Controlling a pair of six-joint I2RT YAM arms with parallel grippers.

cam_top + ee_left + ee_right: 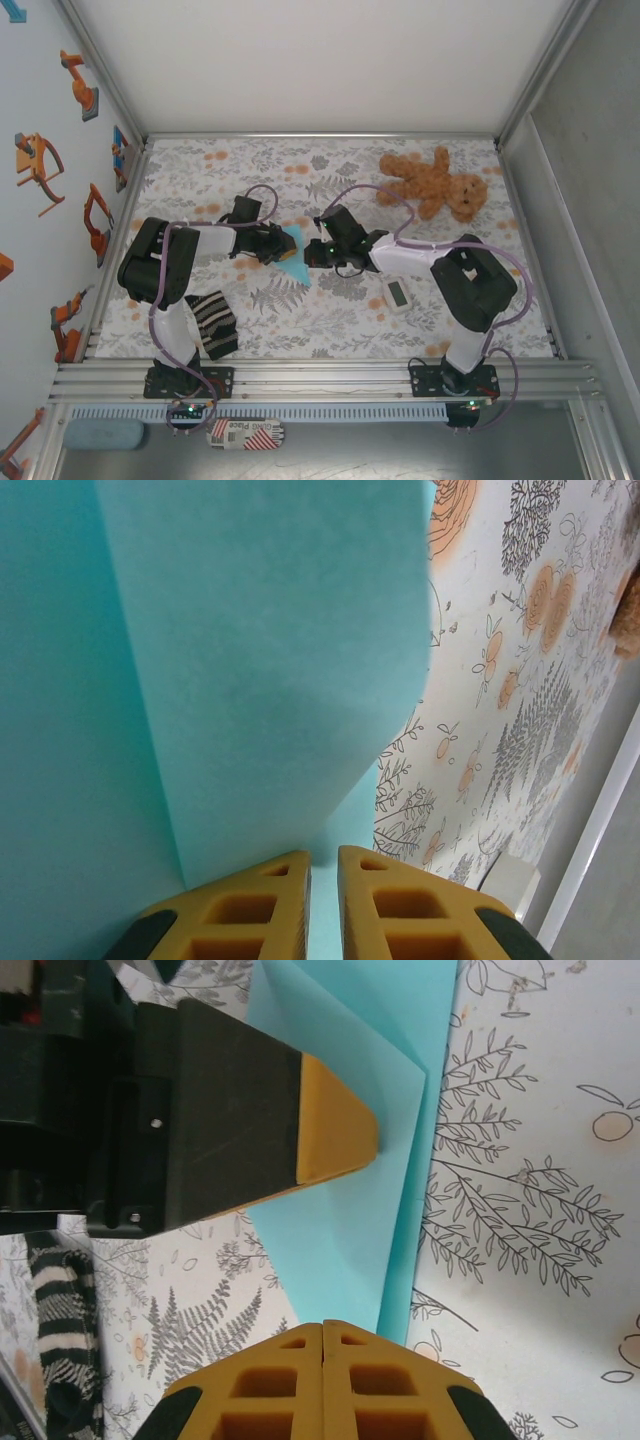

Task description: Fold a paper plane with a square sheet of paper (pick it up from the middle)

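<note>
Pressing on the folded light-blue paper sheet point(293, 262) with my left end effector point(323, 858); my right end effector point(323, 1330) sits closed, empty, by its edge

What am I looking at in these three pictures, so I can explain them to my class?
Two robot arms with two-finger grippers stand at a floral table. One picture looks down from above; the others come from a camera on each wrist, yellow fingertips at the bottom. On the table lie a teddy bear, a striped cloth and a small white gadget. The left gripper rests on the partly folded light-blue paper. The right gripper is shut at the paper's edge; whether it grips is unclear.
</note>
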